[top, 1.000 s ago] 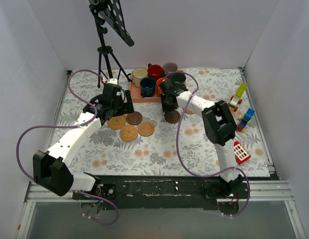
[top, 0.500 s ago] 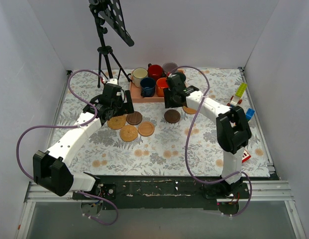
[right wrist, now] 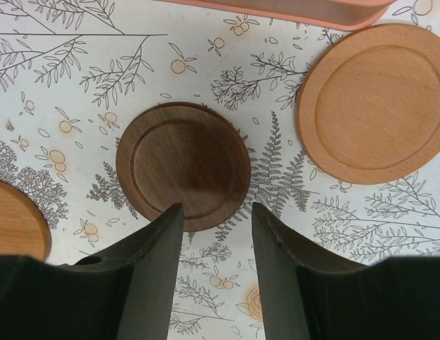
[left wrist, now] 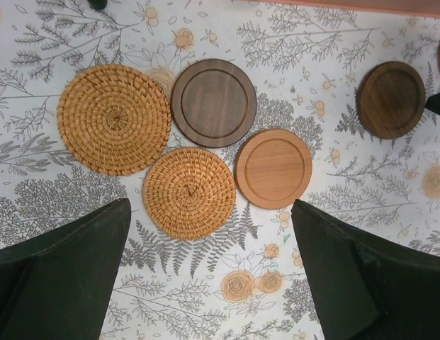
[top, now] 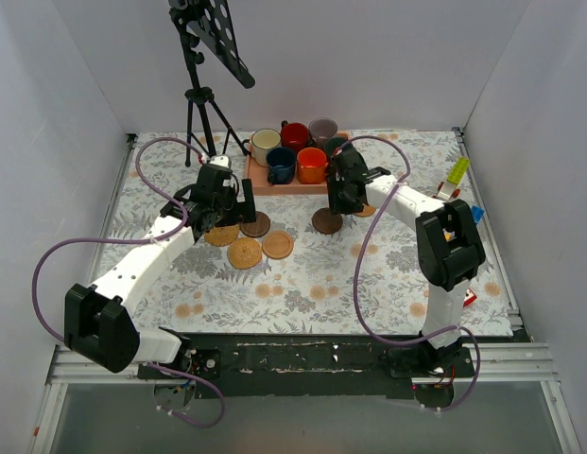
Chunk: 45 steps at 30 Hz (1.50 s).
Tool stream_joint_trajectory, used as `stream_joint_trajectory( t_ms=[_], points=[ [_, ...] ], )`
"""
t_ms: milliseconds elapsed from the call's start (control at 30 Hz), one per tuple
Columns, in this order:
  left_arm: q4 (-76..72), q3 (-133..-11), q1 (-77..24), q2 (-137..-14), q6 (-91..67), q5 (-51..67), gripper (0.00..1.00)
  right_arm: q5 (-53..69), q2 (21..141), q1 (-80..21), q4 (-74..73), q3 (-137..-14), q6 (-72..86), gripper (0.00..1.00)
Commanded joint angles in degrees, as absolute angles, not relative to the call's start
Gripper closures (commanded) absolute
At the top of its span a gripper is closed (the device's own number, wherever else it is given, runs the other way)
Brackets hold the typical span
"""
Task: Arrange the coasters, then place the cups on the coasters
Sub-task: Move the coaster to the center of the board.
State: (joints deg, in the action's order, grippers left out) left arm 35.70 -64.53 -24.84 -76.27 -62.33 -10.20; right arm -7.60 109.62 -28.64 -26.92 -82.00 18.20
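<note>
Four coasters cluster left of centre: two woven (left wrist: 113, 119) (left wrist: 189, 192), one dark brown (left wrist: 213, 103) and one tan wood (left wrist: 273, 168). My left gripper (left wrist: 211, 207) hovers open above them (top: 225, 206), holding nothing. Another dark brown coaster (right wrist: 183, 163) lies flat just ahead of my right gripper (right wrist: 217, 209), which is open and empty (top: 342, 194). A larger tan coaster (right wrist: 375, 103) lies to its right. The cups stand on the pink tray (top: 260, 185): cream (top: 265, 144), red (top: 295, 137), grey-lilac (top: 322, 128), navy (top: 281, 165), orange (top: 312, 165); the dark green one (top: 336, 145) is partly hidden by the right arm.
A black tripod stand (top: 200, 104) rises at the back left. Coloured toy blocks (top: 456, 180) lie along the right edge of the flowered cloth, with a red-and-white toy (top: 468, 298) behind the right arm. White walls close in three sides.
My right gripper opened, and that arm swung a little to the right. The left gripper shifted slightly down, still open.
</note>
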Motion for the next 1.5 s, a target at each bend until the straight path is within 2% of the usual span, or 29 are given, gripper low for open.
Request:
stream_joint_trajectory(
  t_ms=[0,300,733,1033,1467],
  points=[
    [34.7,-63.2,-24.5,-74.4,-60.8,-7.7,0.02,-5.3,112.2,-28.0,-27.3,-85.3,18.0,0.51],
    [35.2,-63.3,-24.4,-74.6,-61.0,-8.3,0.02,-5.5,113.5,-27.7,-27.7,-83.9,19.2,0.59],
    [35.5,-62.8,-24.4,-74.2,-61.2,-9.1,0.02,-7.6,116.0,-27.1,-28.9,-84.8,19.7,0.62],
    [35.5,-62.8,-24.5,-74.1,-61.3,-9.1,0.02,-3.3,118.4,-27.2,-28.4,-86.5,19.0,0.72],
    [35.2,-61.7,-24.4,-73.7,-61.6,-8.7,0.02,-0.4,122.2,-30.0,-27.3,-89.8,26.7,0.79]
  ],
)
